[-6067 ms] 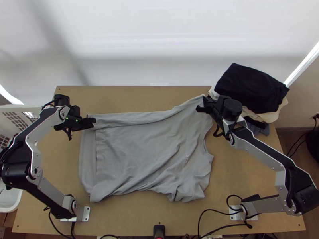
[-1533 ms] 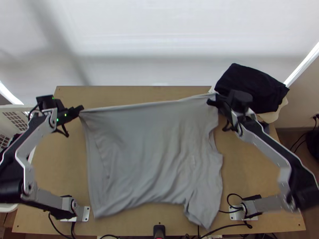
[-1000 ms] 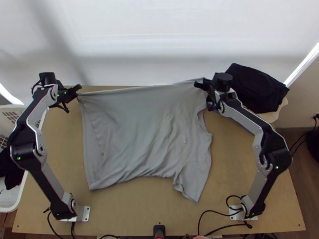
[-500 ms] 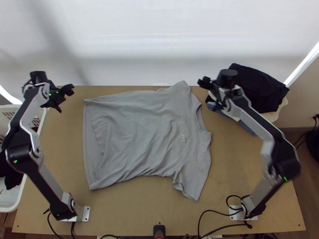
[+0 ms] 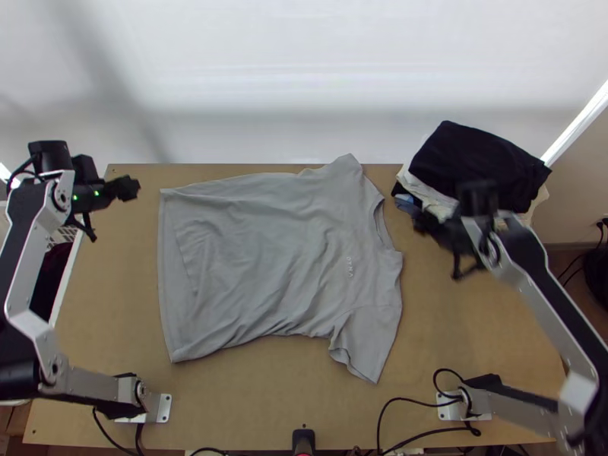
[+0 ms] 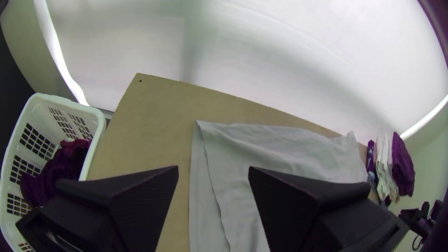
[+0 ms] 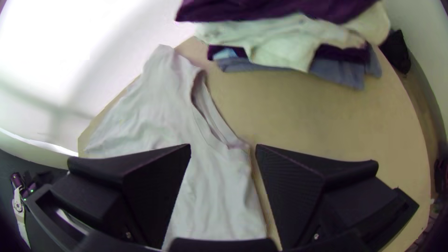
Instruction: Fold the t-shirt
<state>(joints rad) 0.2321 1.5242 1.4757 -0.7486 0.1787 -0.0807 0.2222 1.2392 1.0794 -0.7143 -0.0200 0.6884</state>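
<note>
The left hand (image 6: 213, 170) and right hand (image 7: 223, 147), open and empty, draw away from the grey T-shirt (image 5: 266, 258) they have just released, spread mid-desk (image 5: 251, 403), apparently ready for folding. Its collar (image 5: 386, 226) faces the right edge, its hem (image 5: 167, 289) the left, its long axis running side to side.

Left gripper (image 5: 128, 188): fingers (image 6: 149, 200) parted. Pale T-shirt (image 6: 275, 149): spread, lightly rippled, on the wooden table (image 6: 154, 116). White slotted basket (image 6: 70, 105): positioned beside the table, contains dark purple cloth (image 6: 51, 172). Stacked clothes (image 6: 402, 168): located near the T-shirt.
</note>
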